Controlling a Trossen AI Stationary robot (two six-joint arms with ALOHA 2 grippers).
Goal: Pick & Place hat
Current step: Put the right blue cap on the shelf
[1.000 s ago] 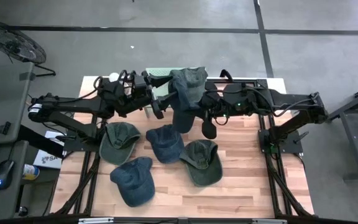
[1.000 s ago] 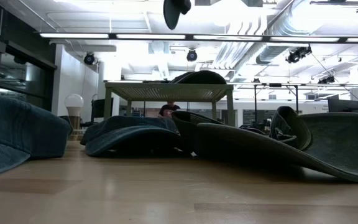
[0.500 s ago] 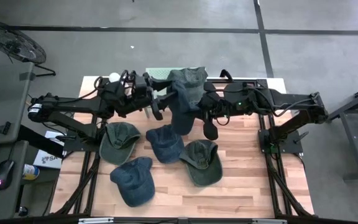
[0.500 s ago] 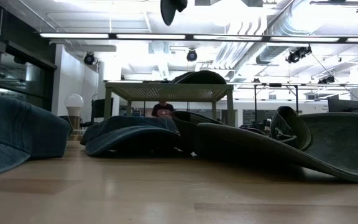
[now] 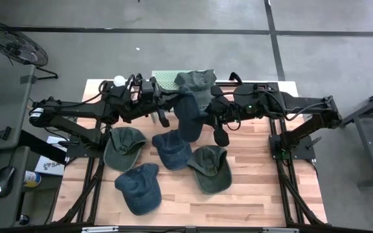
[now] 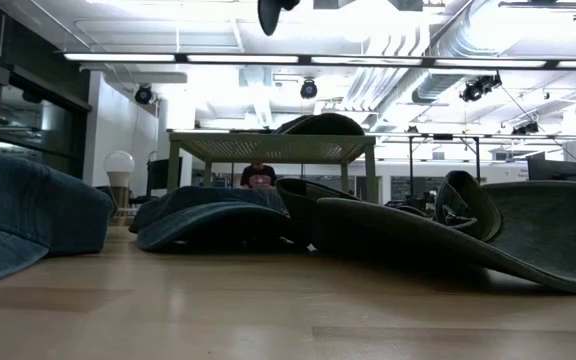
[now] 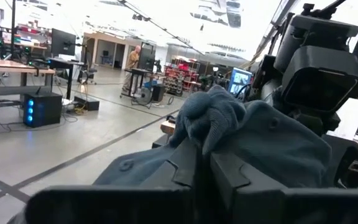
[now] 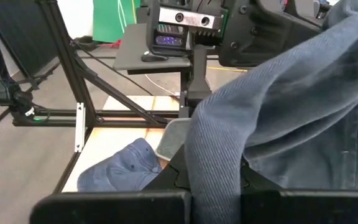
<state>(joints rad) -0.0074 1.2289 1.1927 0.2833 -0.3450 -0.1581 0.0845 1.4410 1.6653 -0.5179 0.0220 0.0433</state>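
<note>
The blue hat (image 5: 188,115) hung between both grippers, left gripper (image 5: 168,107) and right gripper (image 5: 207,111) each clamped on it, just beside the green tray (image 5: 165,79).

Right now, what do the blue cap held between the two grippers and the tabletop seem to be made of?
The held blue cap looks like washed denim or cotton twill: diagonal weave, soft folds, matte. The tabletop looks like light wood planks, butcher-block style, with a slight sheen in the low view.
</note>
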